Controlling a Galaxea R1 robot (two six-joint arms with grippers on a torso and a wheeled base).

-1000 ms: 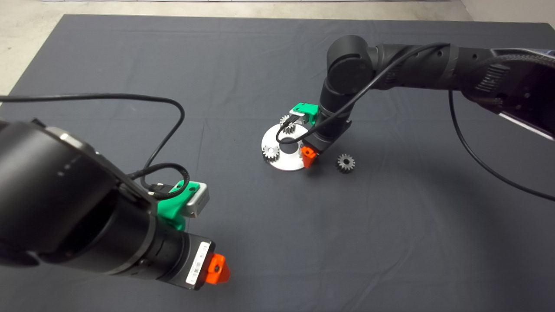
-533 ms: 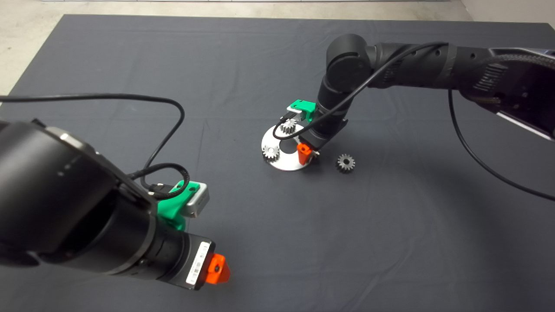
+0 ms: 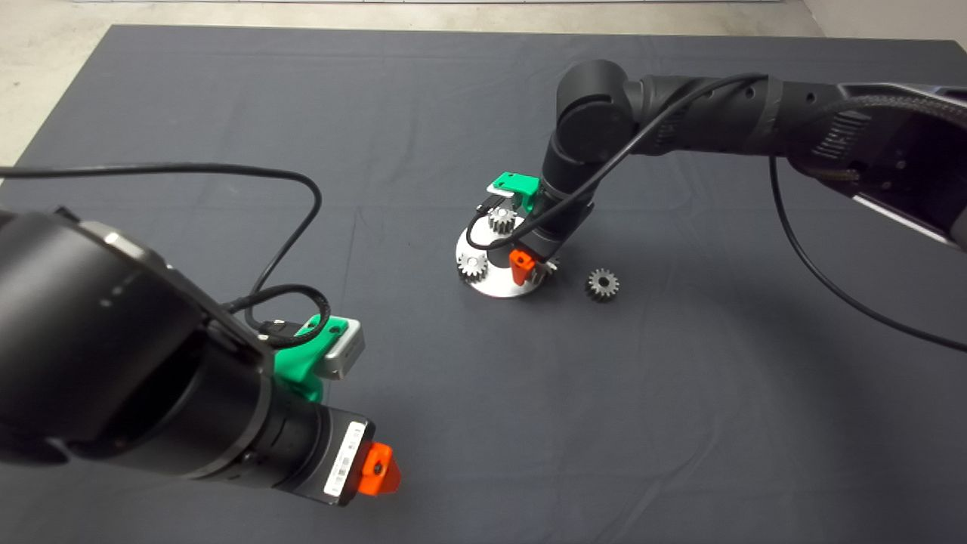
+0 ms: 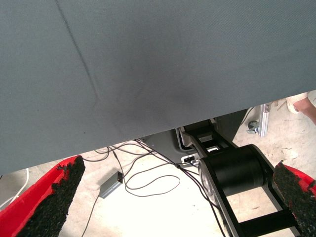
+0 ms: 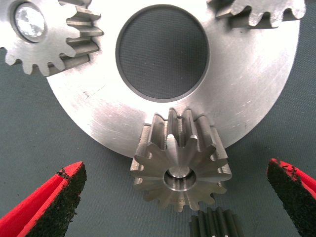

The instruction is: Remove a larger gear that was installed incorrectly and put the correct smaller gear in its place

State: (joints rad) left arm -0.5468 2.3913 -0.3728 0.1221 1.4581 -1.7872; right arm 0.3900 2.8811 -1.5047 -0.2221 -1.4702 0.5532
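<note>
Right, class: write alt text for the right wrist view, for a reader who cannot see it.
The larger gear sits at a round steel plate's edge, between the open right gripper's red fingers, untouched. Two spur gears sit elsewhere on the plate.

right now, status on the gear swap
right gripper open astride larger gear on disc. left gripper parked, open. smaller gear loose on mat. nothing blocking.

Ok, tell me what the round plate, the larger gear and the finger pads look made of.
Round plate: bare metal, steel or aluminium, brushed silver with fine scratches. Larger gear: probably steel, matte grey, machined tooth faces catching light. Finger pads: black, gritty, perhaps rubber or grip tape.
</note>
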